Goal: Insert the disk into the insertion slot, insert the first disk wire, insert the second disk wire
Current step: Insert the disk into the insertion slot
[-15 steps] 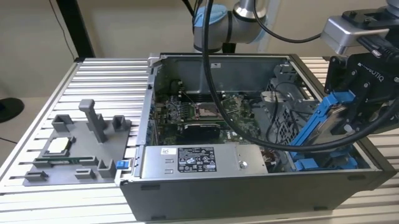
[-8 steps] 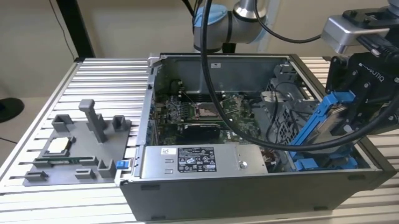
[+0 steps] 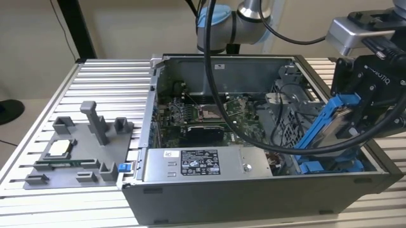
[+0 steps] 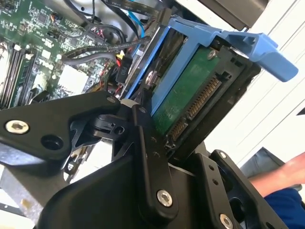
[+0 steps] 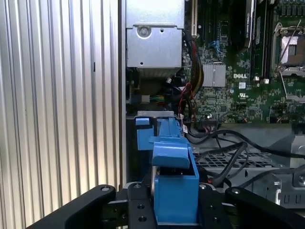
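1. Gripping the disk (image 3: 335, 124) on either side, the gripper (image 3: 352, 114) is closed on it. In the second wrist view its black fingers (image 4: 145, 143) press against the blue carrier (image 4: 228, 40).
2. The disk hangs tilted over the open computer case (image 3: 254, 202), at the exterior view's right end. Its lower end is down by the blue clips of the insertion slot (image 3: 315, 166). I cannot tell whether it touches them.
3. As I judge it, the first step is under way but not done, because the disk is not lying flat in the slot.
4. The disk's connector (image 4: 202, 102) is bare in the second wrist view, so both disk wires are not yet inserted.
5. The slot is narrow, set between the case's outer wall (image 3: 381, 164) and the perforated cage (image 3: 286, 118), which leaves little room sideways.
6. A thick black cable (image 3: 254, 137) loops across the case and passes just beside the disk's lower end. More loose wires (image 5: 228, 152) lie near the slot in the first wrist view.
7. Above the case the space is open, and the ribbed table (image 5: 57, 95) runs just outside the wall.
8. A person's hand (image 4: 286, 174) is in the second wrist view, apart from the disk.
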Motion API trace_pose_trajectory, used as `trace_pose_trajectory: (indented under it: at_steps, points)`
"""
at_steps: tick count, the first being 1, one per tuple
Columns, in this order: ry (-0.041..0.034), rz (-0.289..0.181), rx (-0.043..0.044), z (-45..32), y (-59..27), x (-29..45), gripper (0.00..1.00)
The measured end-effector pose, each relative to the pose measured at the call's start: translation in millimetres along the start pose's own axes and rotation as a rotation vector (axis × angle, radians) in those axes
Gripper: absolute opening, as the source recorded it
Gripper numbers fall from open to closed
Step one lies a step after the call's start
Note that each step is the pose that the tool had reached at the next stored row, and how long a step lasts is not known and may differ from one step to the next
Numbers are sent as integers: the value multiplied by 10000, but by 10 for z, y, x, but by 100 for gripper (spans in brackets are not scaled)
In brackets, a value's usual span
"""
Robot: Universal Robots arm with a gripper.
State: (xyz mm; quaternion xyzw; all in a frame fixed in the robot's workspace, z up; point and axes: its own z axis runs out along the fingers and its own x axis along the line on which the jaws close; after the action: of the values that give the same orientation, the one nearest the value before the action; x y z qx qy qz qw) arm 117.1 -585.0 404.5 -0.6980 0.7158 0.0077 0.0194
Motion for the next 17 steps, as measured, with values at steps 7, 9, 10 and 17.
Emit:
trace_pose_trajectory:
  at_steps: [7, 9, 10, 17]
  points:
    - [6, 3, 1, 119, 2, 2, 0]
    - [10, 3, 0, 155, 2, 1, 0]
    - [12, 3, 1, 173, 2, 1, 0]
    - [31, 4, 1, 237, 4, 0, 0]
